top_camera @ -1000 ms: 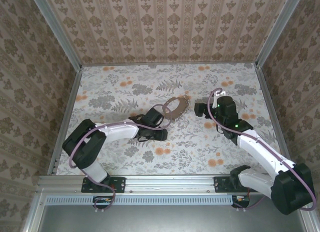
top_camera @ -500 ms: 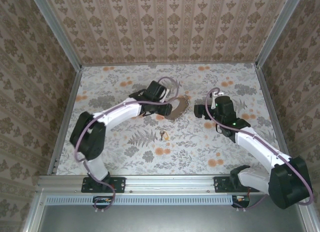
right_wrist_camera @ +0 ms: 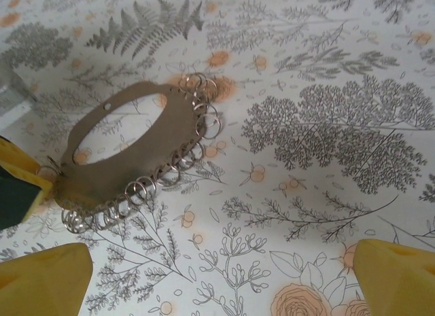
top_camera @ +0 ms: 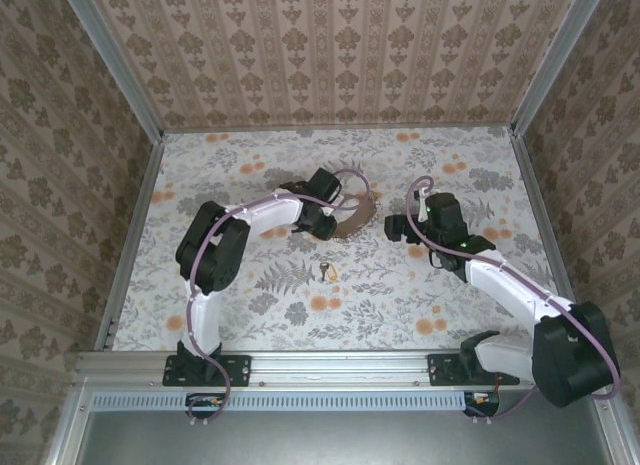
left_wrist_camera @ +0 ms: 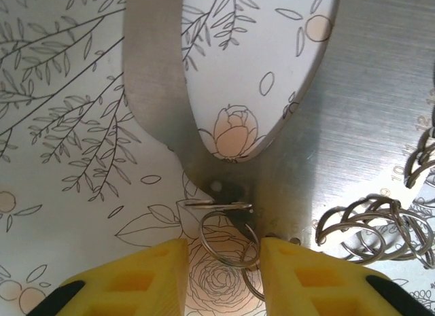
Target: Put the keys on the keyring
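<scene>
And the left tool [left_wrist_camera: 221, 272] was down at one tip of the keyring [left_wrist_camera: 153, 78], yellow pads [left_wrist_camera: 136, 282] drawn in but apart, with a small wire ring [left_wrist_camera: 230, 238] sitting in the gap between them and nothing visibly pinched (the right-hand pad was very close to that ring, mind). The ring lay at the tip of the flat oval plate, and more wire loops [left_wrist_camera: 374, 224] crowded its edge to the right. Out on the floral worktop [top_camera: 280, 315] the keys [top_camera: 326, 271] lay loose, a tiny dark and yellow-orange cluster apart from the keyring, toward the near edge. The right tool [right_wrist_camera: 217, 289] stood near the keyring's other side, jaws spread wide, holding nothing
</scene>
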`<state>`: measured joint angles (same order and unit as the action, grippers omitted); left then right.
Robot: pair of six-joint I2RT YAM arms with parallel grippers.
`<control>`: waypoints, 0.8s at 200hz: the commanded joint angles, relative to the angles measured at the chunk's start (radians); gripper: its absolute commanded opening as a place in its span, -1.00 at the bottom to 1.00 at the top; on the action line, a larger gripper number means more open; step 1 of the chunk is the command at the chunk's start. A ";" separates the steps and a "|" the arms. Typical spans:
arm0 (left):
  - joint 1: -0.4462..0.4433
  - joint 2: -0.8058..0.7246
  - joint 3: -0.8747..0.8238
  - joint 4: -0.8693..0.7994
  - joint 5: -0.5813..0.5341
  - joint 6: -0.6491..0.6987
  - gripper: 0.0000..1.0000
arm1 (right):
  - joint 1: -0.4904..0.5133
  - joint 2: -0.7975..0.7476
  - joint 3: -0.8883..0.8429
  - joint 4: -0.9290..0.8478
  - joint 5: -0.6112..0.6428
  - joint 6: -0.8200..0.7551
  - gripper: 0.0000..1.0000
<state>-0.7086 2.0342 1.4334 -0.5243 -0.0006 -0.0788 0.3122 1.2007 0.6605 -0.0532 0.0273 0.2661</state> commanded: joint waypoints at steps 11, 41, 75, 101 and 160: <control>-0.018 0.039 0.057 -0.026 -0.005 0.048 -0.51 | -0.003 0.012 0.016 0.023 -0.027 0.011 1.00; -0.035 0.029 0.070 -0.037 -0.015 0.067 -0.54 | -0.004 -0.003 0.007 0.017 -0.017 0.001 1.00; -0.038 0.034 0.089 -0.047 -0.083 0.099 -0.12 | -0.009 0.003 0.001 0.035 -0.026 0.006 1.00; -0.037 0.066 0.122 -0.058 -0.097 0.116 -0.13 | -0.009 0.013 0.011 0.027 -0.041 0.009 1.00; -0.011 0.055 0.159 -0.096 -0.079 0.135 -0.15 | -0.017 -0.024 0.002 0.020 -0.041 0.008 1.00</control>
<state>-0.7414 2.0926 1.5467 -0.5686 -0.0971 0.0277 0.3031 1.1946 0.6605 -0.0502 0.0059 0.2657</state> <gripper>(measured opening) 0.421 0.999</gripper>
